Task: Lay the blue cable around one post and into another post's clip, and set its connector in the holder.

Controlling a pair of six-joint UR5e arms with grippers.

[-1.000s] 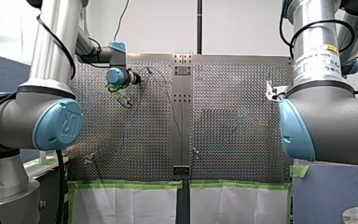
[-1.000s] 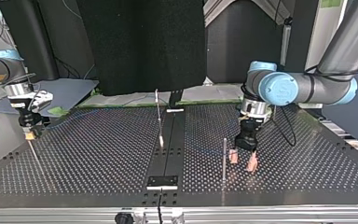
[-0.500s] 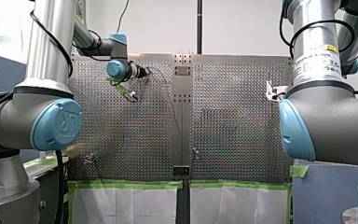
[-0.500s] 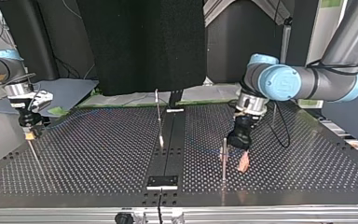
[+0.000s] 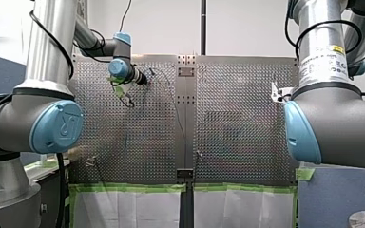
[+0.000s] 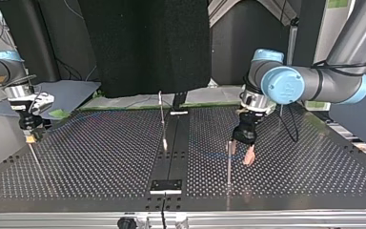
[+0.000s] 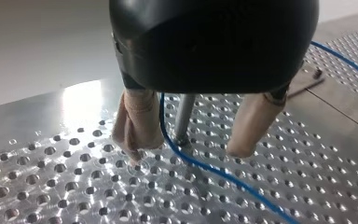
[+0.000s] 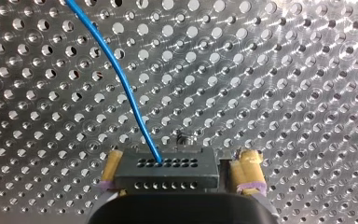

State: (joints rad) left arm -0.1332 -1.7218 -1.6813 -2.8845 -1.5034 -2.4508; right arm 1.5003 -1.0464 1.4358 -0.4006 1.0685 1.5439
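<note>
Your front view looks over the bench [image 5: 237, 118] from behind the arms [image 5: 332, 123]; your top view faces back across it. Wrist views hug the same bench behind the left tool [image 7: 186, 154] and right tool [image 8: 179, 170].

A white wall [image 5: 247, 28] and a dark pole [image 5: 203, 23] back the perforated metal bench [image 5: 237, 123]. Green tape [image 5: 133, 188] lines its near edge above white sheets [image 5: 123, 209]. Seen from across, a black cloth [image 6: 145, 43] hangs beyond that taped edge, with a grey mat [image 6: 69, 93] off one corner.
</note>
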